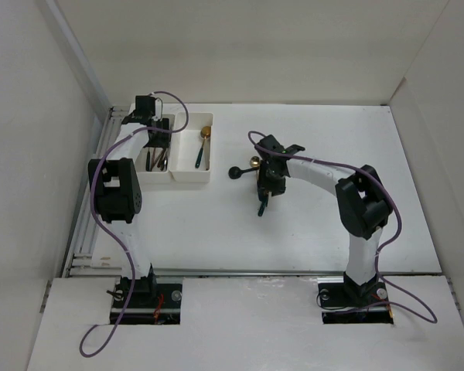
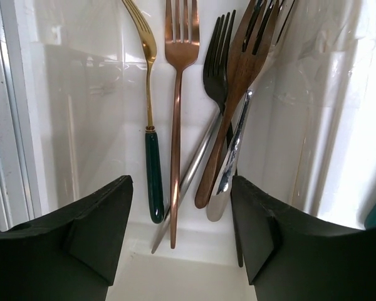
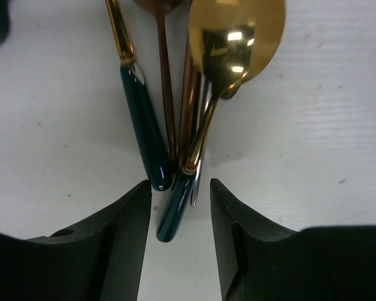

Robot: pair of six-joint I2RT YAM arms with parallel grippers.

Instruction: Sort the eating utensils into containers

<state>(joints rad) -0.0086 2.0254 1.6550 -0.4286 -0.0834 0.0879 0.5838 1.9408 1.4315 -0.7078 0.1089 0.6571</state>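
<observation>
Two joined white trays stand at the back left. The left tray [image 1: 156, 182] holds several forks: a gold one with a teal handle [image 2: 153, 182], a copper one [image 2: 176, 125], a black one [image 2: 215, 69], a brown one [image 2: 238, 81] and a silver handle [image 2: 229, 175]. My left gripper [image 2: 182, 235] [image 1: 156, 153] hangs open and empty over their handle ends. The right tray [image 1: 192, 179] holds a gold-headed teal spoon [image 1: 203, 148]. My right gripper [image 3: 182, 216] [image 1: 267, 189] is open, its fingers on either side of the teal handle of a gold spoon [image 3: 235, 37] in a bunch on the table.
The bunch under my right gripper also has a second teal-handled gold utensil [image 3: 141, 125] and copper handles [image 3: 188, 106]. A black spoon head [image 1: 233, 172] sticks out to its left. A metal rail [image 1: 93, 193] runs along the table's left edge, and white walls enclose the table.
</observation>
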